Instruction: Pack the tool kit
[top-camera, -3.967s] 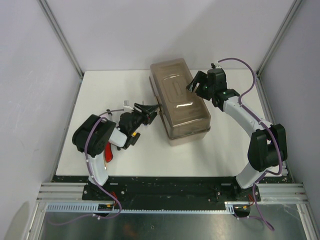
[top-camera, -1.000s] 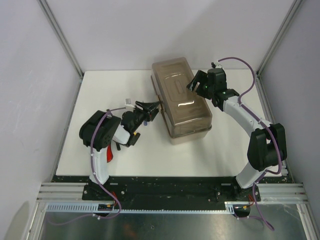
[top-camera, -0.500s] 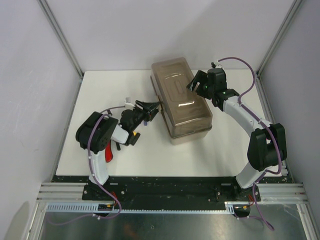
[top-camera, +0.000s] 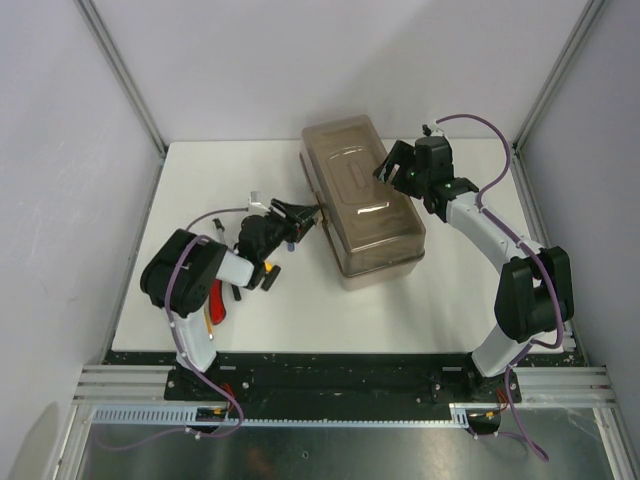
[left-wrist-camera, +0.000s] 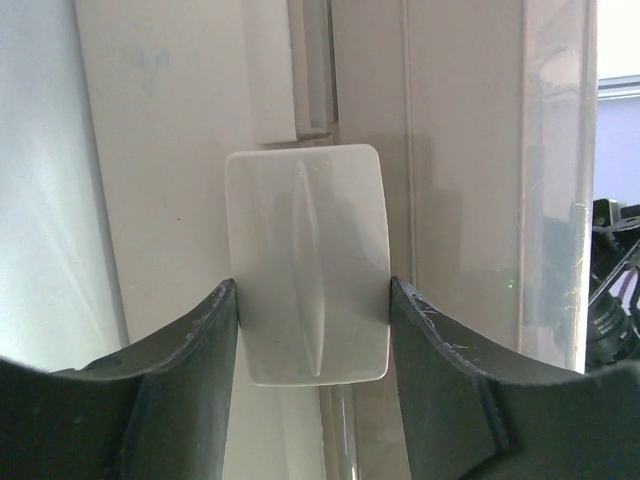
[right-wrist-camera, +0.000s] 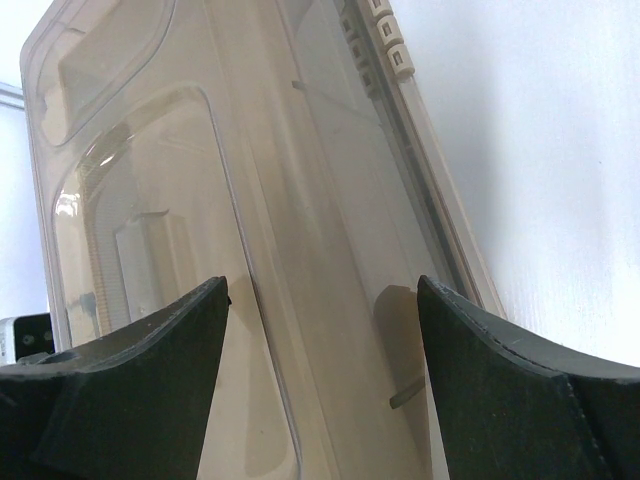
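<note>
Reading left to right from the top view: white worktop (top-camera: 200, 180), left arm folded low on its left half. A red handle (top-camera: 217, 310) lies on the worktop right beside that arm's lower link, partly hidden by it. Can't tell what it belongs to.

Left tool (top-camera: 300, 216) reaches right to the toolbox (top-camera: 372, 280) and sits at the middle of its left long side. Wrist view: both fingers (left-wrist-camera: 180, 380) flank the pale latch tab (left-wrist-camera: 310, 290), one on each side edge, touching, no gap visible. So it's clamped on the latch tab at a medium spread. The tab lies flat against the beige wall, with a ridge down its middle.

Toolbox stands mid-worktop, slightly right of centre, long axis running near to far and a bit skewed, far end leaning left. Brownish translucent lid (top-camera: 355, 190) is down over the beige base. Contents aren't readable through it.

Right tool (top-camera: 388, 165) is at the far right edge of the lid, its arm arcing in from the right. Wrist view: fingers (right-wrist-camera: 500, 390) are spread wide with the lid's edge between them, lid surface below. Whether they touch the lid, can't tell. A row of hinge knuckles (right-wrist-camera: 385, 35) runs along the lid's edge in that view.
</note>
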